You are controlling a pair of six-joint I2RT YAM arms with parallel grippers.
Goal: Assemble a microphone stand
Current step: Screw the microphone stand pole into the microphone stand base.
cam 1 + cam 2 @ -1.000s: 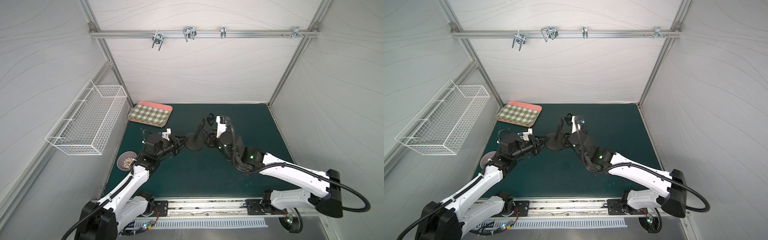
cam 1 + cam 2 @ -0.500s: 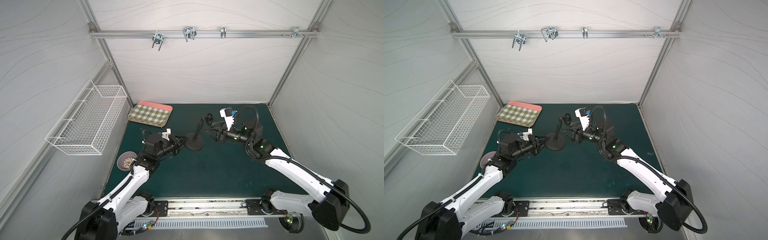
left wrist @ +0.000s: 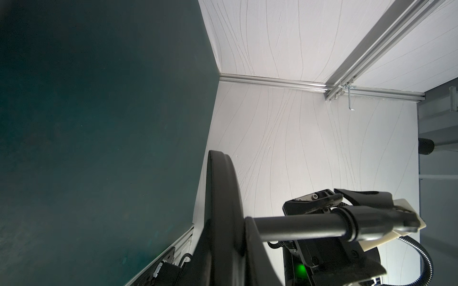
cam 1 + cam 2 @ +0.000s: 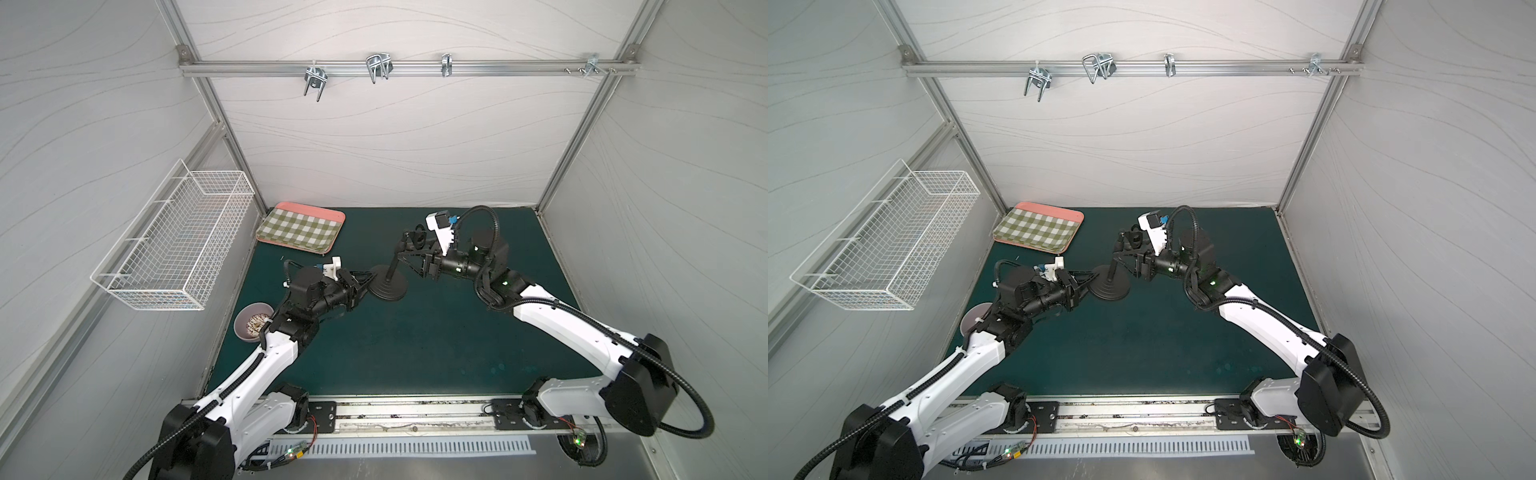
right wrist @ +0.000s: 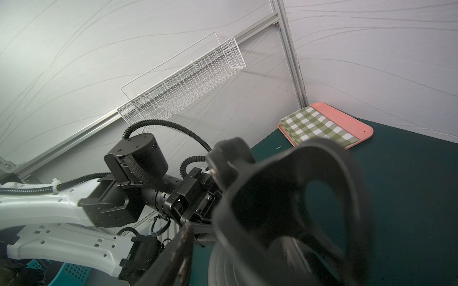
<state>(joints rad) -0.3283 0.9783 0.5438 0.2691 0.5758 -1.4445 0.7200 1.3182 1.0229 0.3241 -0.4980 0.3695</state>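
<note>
The microphone stand is assembled in both top views: round black base (image 4: pixel 390 287) (image 4: pixel 1111 287) held above the green mat, thin rod (image 4: pixel 397 261) leaning up to the U-shaped clip (image 4: pixel 417 237). My left gripper (image 4: pixel 365 281) (image 3: pixel 230 255) reaches in from the left and is shut on the base's rim (image 3: pixel 220 198). My right gripper (image 4: pixel 401 254) comes from the right with a finger on each side of the rod's upper part (image 3: pixel 297 226), jaws open. In the right wrist view the blurred clip (image 5: pixel 285 198) fills the foreground beside one finger (image 5: pixel 177 252).
A pink tray with a green checked cloth (image 4: pixel 301 227) lies at the back left. A grey bowl (image 4: pixel 252 321) sits by the left arm's elbow. A white wire basket (image 4: pixel 174 245) hangs on the left wall. Metal hooks (image 4: pixel 376 68) hang from the overhead rail.
My right arm swung out to the right, then brought its gripper back in around the rod with the jaws narrowing. The left gripper and the stand have stayed put.
</note>
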